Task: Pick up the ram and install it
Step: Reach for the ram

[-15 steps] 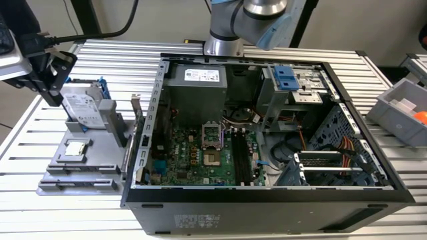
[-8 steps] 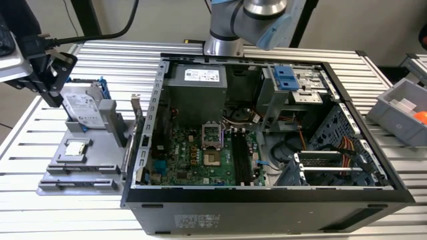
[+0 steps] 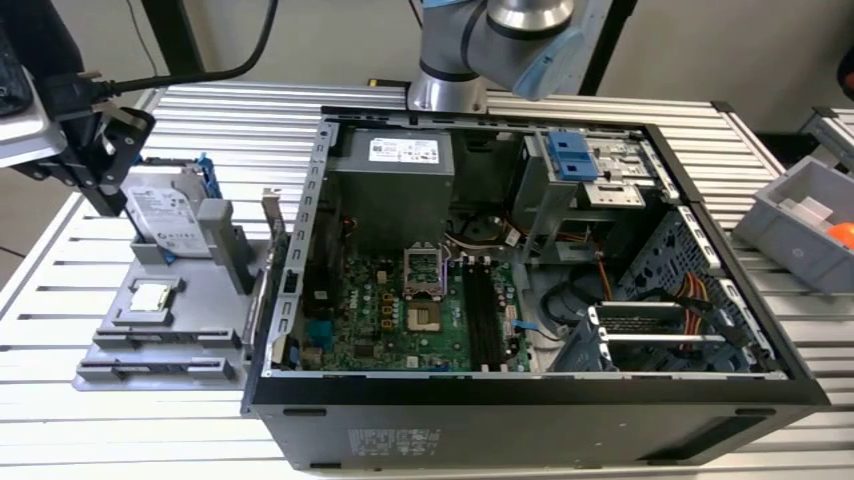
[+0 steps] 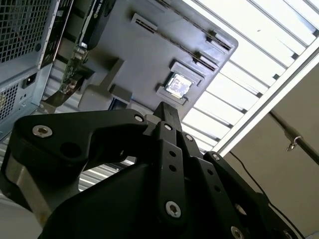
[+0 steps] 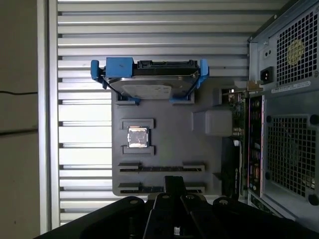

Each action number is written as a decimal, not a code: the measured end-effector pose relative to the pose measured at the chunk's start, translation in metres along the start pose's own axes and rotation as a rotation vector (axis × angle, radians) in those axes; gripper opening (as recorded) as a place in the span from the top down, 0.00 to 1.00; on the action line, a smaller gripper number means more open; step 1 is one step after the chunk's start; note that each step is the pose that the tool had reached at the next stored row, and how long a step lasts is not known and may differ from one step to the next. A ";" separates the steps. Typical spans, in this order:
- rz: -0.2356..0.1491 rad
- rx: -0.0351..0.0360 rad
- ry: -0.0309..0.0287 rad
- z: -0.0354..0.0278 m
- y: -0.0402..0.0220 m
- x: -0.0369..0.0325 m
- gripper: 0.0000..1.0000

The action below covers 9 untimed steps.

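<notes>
Grey tray (image 5: 172,149) edge lies beneath closed pincer (image 5: 174,182).

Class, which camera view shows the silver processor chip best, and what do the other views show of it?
The first wrist view: the chip faces the camera squarely, unobstructed, in its grey holder. The second wrist view shows the chip slanted; the exterior view shows the chip from a low angle, foreshortened.

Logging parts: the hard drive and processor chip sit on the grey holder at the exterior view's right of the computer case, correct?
No. The grey holder, with hard drive and processor chip, sits at the exterior view's left of the computer case.
</notes>
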<state>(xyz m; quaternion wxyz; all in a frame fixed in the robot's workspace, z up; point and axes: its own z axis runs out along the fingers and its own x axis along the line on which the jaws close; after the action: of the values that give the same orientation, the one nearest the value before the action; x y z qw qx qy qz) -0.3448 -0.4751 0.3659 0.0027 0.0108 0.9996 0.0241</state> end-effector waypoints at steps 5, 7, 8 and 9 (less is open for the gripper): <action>0.000 0.0000 0.0019 0.0011 -0.0001 0.0000 1.00; 0.000 0.0001 0.0026 0.0016 -0.0001 0.0001 1.00; 0.000 0.0002 0.0030 0.0018 -0.0001 0.0001 1.00; 0.000 0.0002 0.0035 0.0020 -0.0001 0.0001 1.00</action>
<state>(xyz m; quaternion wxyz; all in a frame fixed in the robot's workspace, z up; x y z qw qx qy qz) -0.3449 -0.4751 0.3639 0.0010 0.0108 0.9997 0.0240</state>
